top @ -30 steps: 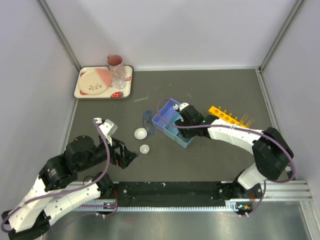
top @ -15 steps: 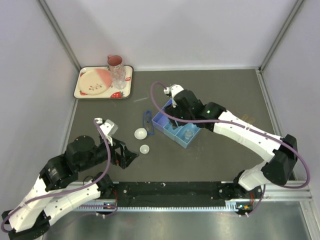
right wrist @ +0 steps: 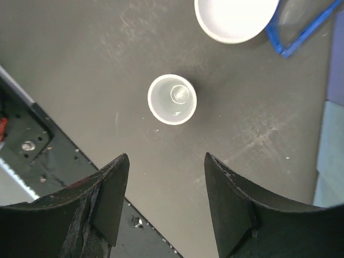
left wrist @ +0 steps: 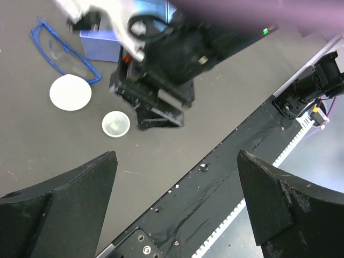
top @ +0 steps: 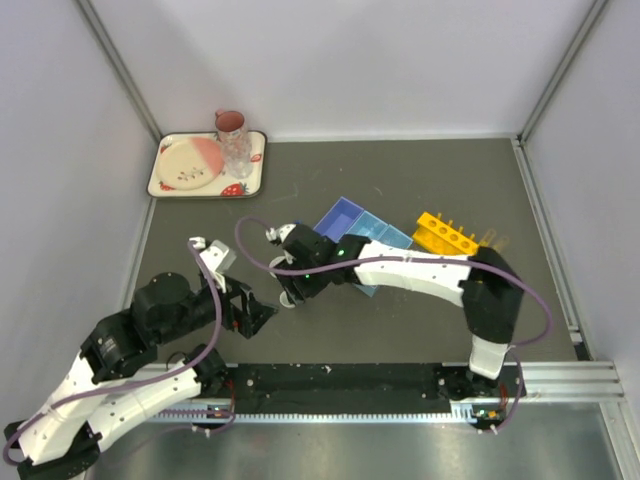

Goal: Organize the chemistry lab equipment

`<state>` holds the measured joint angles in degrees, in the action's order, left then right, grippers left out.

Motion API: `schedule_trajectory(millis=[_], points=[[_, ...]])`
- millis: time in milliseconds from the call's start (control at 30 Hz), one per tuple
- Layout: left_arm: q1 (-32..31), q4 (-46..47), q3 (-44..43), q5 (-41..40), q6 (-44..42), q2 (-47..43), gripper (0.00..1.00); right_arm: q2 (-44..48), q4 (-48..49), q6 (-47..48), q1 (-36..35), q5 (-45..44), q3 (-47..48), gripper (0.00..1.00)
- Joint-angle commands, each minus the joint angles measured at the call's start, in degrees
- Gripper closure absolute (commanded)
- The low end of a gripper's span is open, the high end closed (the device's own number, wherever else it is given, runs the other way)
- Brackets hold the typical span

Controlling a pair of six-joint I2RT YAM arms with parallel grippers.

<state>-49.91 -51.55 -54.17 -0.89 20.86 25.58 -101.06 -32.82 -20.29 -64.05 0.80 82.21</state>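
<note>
From the right wrist, the top edge cuts off the large dish (right wrist: 236,19). The right edge cuts the goggles (right wrist: 301,29) and leaves only a strip of the tray (right wrist: 336,140). The bottom edge crops the right fingers (right wrist: 107,199).

From the left wrist, the left fingers (left wrist: 70,204) are cropped the same way. The right arm (left wrist: 177,59) is blurred and covers all but a corner of the tray, and a purple cable (left wrist: 258,11) smears along the top edge.

From above, that arm crosses the middle of the table (top: 450,330). It hides part of the large dish, part of the small dish (left wrist: 115,123) and most of the goggles. The rods beside the rack (top: 445,233) are too thin to make out. At the far left corner the tumbler (top: 238,155) covers part of the mug (top: 230,122).
</note>
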Motion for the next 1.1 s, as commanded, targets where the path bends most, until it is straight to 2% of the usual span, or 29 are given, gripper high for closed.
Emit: schedule_trajectory(millis=[0, 533, 733, 1067], points=[[0.25, 1.28, -1.46, 0.53, -0.03, -1.32, 0.01, -5.27, 2.23, -1.94, -1.43, -0.53, 3.39, 0.42], [0.17, -1.1, -1.73, -0.34, -0.38, -2.91, 0.01, -13.29, 3.02, -0.71, -1.51, -4.14, 8.31, 0.44], [0.25, -1.97, -2.16, -0.7, -0.65, -3.35, 0.01, -14.17, 3.02, -0.45, -0.99, -6.95, 7.35, 0.46], [0.17, -1.98, -2.25, -0.78, -0.74, -3.17, 0.01, -15.4, 3.46, -0.71, 0.51, -7.48, 5.76, 0.55]])
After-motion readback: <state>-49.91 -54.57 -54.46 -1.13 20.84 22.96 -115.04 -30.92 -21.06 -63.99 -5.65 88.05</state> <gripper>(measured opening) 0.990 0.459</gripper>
